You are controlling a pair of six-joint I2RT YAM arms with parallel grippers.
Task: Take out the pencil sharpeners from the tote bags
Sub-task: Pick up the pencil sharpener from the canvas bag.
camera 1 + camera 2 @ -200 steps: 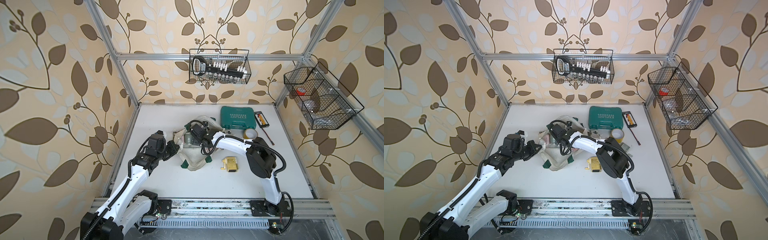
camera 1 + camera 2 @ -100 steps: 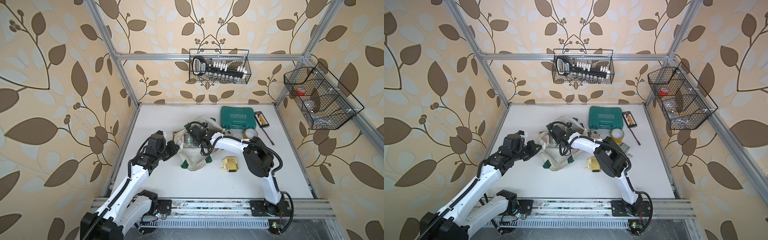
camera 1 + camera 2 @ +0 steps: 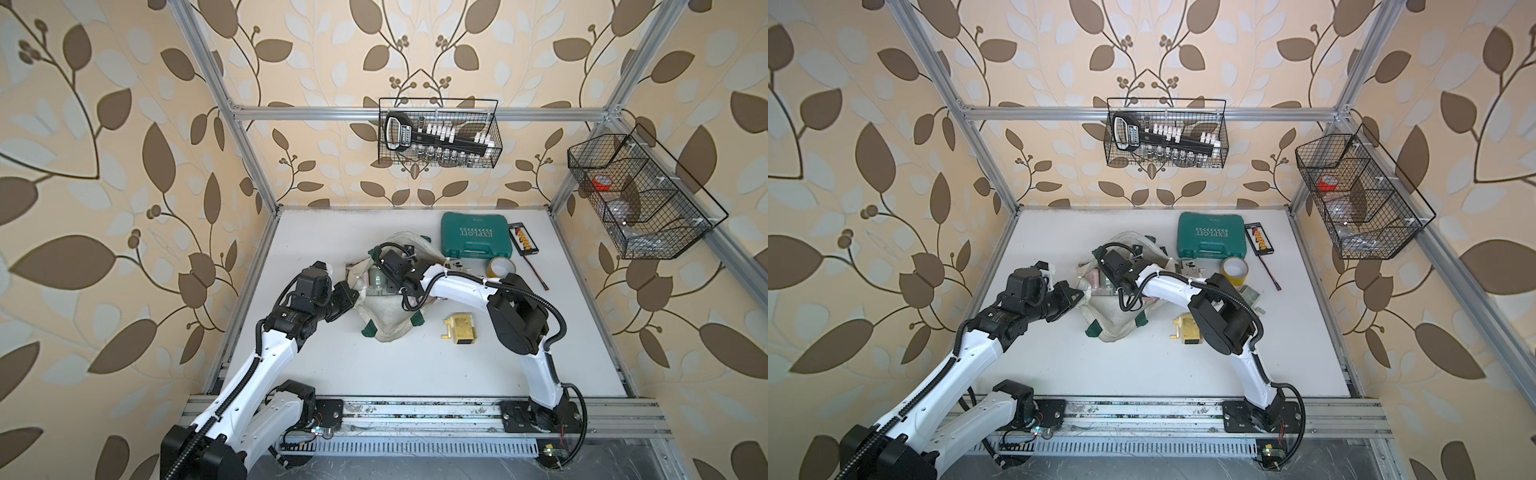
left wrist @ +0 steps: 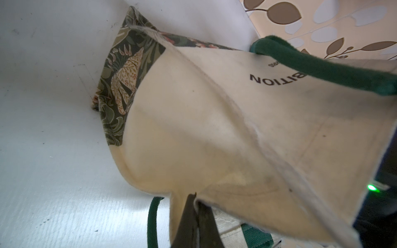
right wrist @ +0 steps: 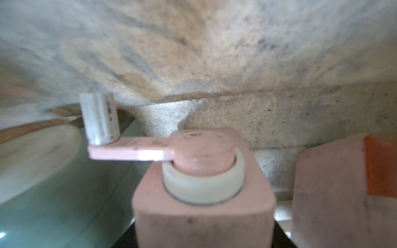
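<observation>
Leaf-patterned walls (image 3: 124, 166) close in a white counter (image 3: 374, 374), and a cream tote bag (image 3: 388, 320) lies slumped near its middle. Our right fingers (image 5: 129, 243) are deep inside that bag. We see only dark slivers of them against both flanks of a pink sharpener (image 5: 202, 210), so we judge them narrowed onto its body. Its crank (image 5: 129, 151), tipped with a white knob (image 5: 100, 119), sticks out sideways. Just beside it sit a second pink sharpener (image 5: 335, 193) and a sage green sharpener (image 5: 64, 204). Our left fingers (image 4: 193, 225) are pinched tight on the bag's rim at its nine o'clock side, holding the mouth up. One yellow sharpener (image 3: 459, 328) lies out on the counter at four o'clock from the bag, and a teal case (image 3: 473, 239) sits at one o'clock.

We expect the pink sharpener to be hard, rigid and fairly light, with smooth plastic walls that may slip. The flat sides of the box are the place to hold. The crank would likely swivel under load and can snag on the limp canvas, which will drag along unless its rim is held.
</observation>
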